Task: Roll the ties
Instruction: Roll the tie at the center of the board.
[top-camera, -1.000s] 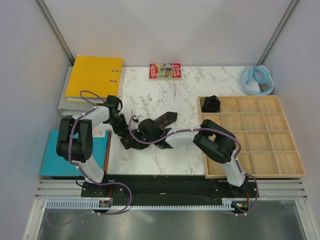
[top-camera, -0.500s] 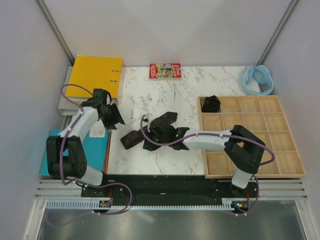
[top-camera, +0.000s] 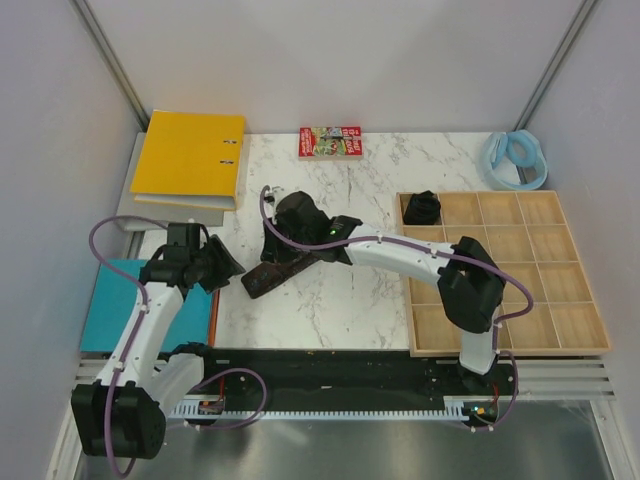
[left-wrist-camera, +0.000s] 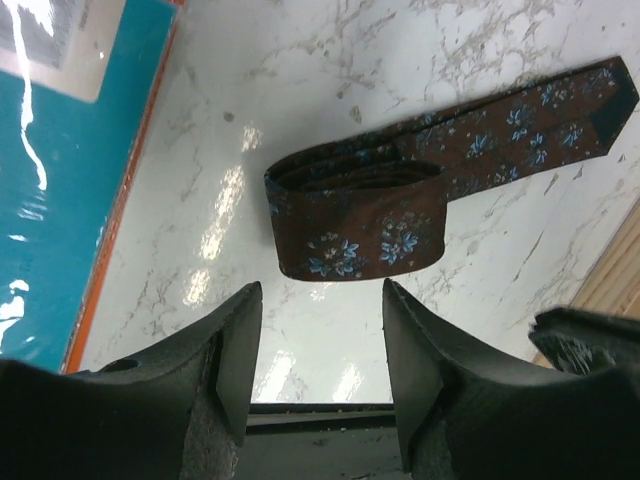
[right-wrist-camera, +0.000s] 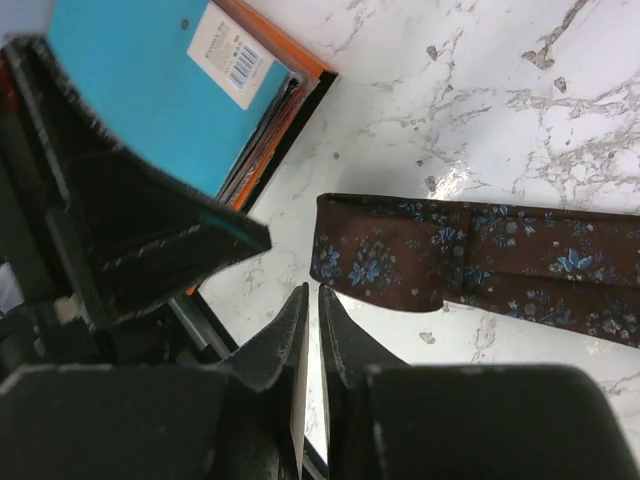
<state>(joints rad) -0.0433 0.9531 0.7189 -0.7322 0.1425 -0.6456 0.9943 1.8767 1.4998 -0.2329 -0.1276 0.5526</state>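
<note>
One dark brown tie (top-camera: 268, 274) with small blue flowers lies on the marble. Its near-left end is folded over in a loose flat loop (left-wrist-camera: 355, 215), and the strip runs up and right to a pointed end (top-camera: 343, 226). My left gripper (top-camera: 222, 265) is open and empty, just left of the folded end and clear of it (left-wrist-camera: 320, 300). Hovering above the strip, my right gripper (top-camera: 275, 250) is shut on nothing; its tips (right-wrist-camera: 312, 292) are beside the fold (right-wrist-camera: 380, 250). A second tie (top-camera: 423, 207), rolled into a dark coil, sits in the tray's far-left compartment.
The wooden compartment tray (top-camera: 520, 300) fills the right side. A teal book (top-camera: 140, 300) lies at the table's left edge under the left arm. At the back are a yellow binder (top-camera: 190, 150), a small red book (top-camera: 330, 141) and a pale blue looped band (top-camera: 515, 160).
The left gripper opened, rose and moved slightly left. The right arm rose and shifted a little toward the far side, over the tie.
</note>
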